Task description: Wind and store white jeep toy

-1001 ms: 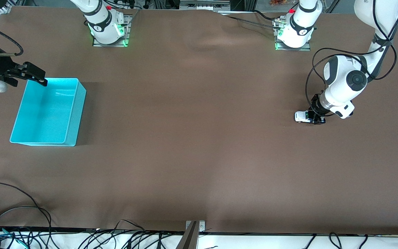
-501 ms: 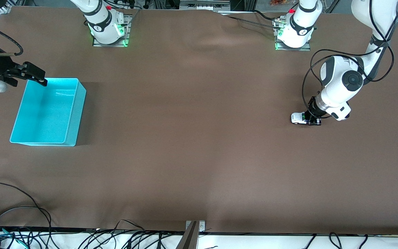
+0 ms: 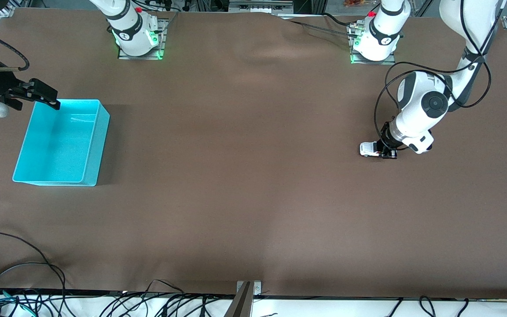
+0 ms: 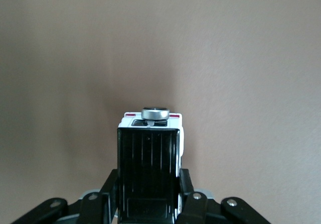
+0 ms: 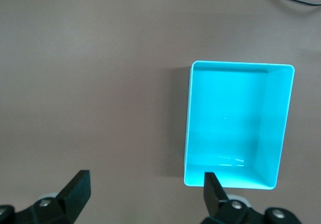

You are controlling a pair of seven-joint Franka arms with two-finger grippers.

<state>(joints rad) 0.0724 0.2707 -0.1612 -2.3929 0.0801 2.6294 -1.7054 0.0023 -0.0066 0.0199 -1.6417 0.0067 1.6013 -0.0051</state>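
The white jeep toy (image 3: pixel 369 149) stands on the brown table toward the left arm's end. My left gripper (image 3: pixel 384 151) is shut on it, low at the table. In the left wrist view the jeep's black roof (image 4: pixel 148 171) sits between the two fingers (image 4: pixel 184 186), its spare wheel pointing away. The turquoise bin (image 3: pixel 61 143) stands empty at the right arm's end of the table. My right gripper (image 3: pixel 44 97) is open and empty, held above the bin's corner; the right wrist view shows the bin (image 5: pixel 235 126) below its spread fingers.
The brown table cloth (image 3: pixel 244 176) is bare between the jeep and the bin. Cables (image 3: pixel 24 281) lie along the table edge nearest the front camera. The two arm bases (image 3: pixel 137 37) stand at the edge farthest from it.
My left gripper has slid the jeep along the table toward the right arm's end, a little each frame. The right arm has not moved.
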